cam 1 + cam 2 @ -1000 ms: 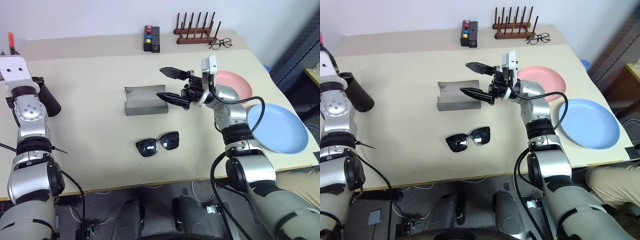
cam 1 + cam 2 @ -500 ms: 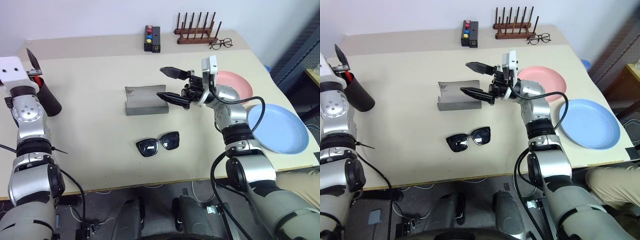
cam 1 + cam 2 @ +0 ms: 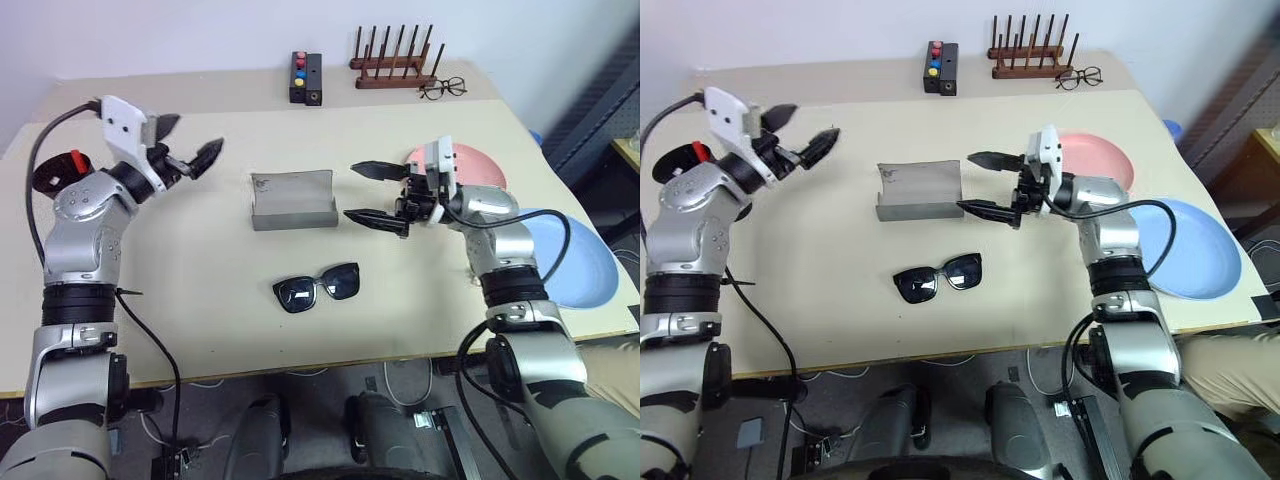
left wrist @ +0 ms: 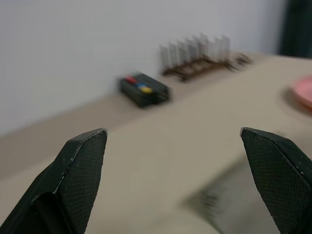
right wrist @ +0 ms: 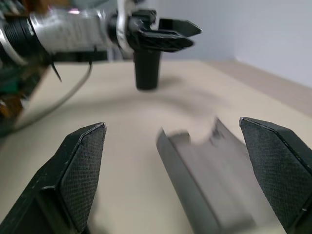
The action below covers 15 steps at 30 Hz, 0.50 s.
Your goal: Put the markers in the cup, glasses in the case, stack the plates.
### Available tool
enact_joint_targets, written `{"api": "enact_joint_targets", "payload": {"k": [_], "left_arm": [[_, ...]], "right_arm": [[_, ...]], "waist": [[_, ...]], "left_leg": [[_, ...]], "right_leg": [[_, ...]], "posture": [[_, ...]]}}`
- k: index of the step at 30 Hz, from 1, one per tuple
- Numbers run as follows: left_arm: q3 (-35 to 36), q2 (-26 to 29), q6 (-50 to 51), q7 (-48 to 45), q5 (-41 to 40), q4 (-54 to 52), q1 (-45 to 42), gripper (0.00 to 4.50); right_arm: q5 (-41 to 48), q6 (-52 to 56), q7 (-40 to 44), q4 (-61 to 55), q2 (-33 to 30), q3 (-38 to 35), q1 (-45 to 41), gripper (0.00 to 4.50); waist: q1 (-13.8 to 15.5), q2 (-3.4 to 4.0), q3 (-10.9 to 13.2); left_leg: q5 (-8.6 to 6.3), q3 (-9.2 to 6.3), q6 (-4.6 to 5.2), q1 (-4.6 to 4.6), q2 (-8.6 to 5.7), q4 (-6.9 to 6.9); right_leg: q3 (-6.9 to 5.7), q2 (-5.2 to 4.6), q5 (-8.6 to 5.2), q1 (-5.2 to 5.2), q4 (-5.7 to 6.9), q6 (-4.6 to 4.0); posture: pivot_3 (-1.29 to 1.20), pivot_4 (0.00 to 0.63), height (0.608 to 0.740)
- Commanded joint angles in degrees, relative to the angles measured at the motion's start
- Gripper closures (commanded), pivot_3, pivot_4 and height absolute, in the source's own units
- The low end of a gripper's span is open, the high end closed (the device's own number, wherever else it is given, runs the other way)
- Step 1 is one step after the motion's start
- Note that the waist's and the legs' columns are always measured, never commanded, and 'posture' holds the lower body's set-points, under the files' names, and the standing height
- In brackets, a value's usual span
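Case (image 3: 291, 199) lies open between sunglasses (image 3: 316, 288) and button box (image 3: 304, 76).

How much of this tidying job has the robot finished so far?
Roughly a third. A red-capped marker already stands in the dark tapered cup. Both end effectors, left and right, are open and empty. The black sunglasses lie outside the open grey case; pink and blue plates remain unstacked.
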Motion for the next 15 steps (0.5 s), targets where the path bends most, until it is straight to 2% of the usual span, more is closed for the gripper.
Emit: {"api": "enact_joint_targets", "payload": {"k": [1,7,11,15], "left_arm": [[-6.3,1.6,2.58,-10.83,3.73,4.99,-6.04,0.03],[-15.81,0.87,-4.37,-28.51,12.43,22.4,-15.72,0.03],[-19.15,-1.7,-11.2,-33.4,18.09,33.21,-20.84,0.03],[-21.24,-5.12,-18.64,-33.32,23.49,41.19,-23.4,0.03]], "right_arm": [[-0.12,1.81,-1.69,-5.29,-3.35,-0.78,2.23,0.0],[0.84,3.8,-5.79,-11.3,-6.16,-2.24,6.98,0.0],[1.53,4.52,-8.66,-15.29,-6.23,-2.78,9.86,0.0],[2.28,5.4,-11.07,-19.13,-6.54,-3.12,12.55,0.0]], "waist": [[0.32,0.0,0.0],[0.72,0.03,0.02],[0.93,0.02,0.02],[1.13,0.01,0.03]], "left_leg": [[0.0,-0.01,0.0,0.0,-0.01,0.02],[0.01,0.03,-0.01,0.0,0.07,0.06],[0.01,0.05,-0.01,-0.01,0.1,0.05],[0.0,0.05,0.0,-0.05,0.09,0.11]], "right_leg": [[0.0,0.03,0.0,0.01,-0.01,0.0],[0.2,0.37,-0.01,-0.02,-0.05,-0.01],[0.24,0.43,-0.01,-0.04,-0.09,-0.02],[0.25,0.38,-0.01,-0.04,-0.1,-0.01]], "posture": [[0.0,0.15,0.74],[0.0,0.15,0.74],[0.0,0.15,0.74],[0.0,0.15,0.74]]}}
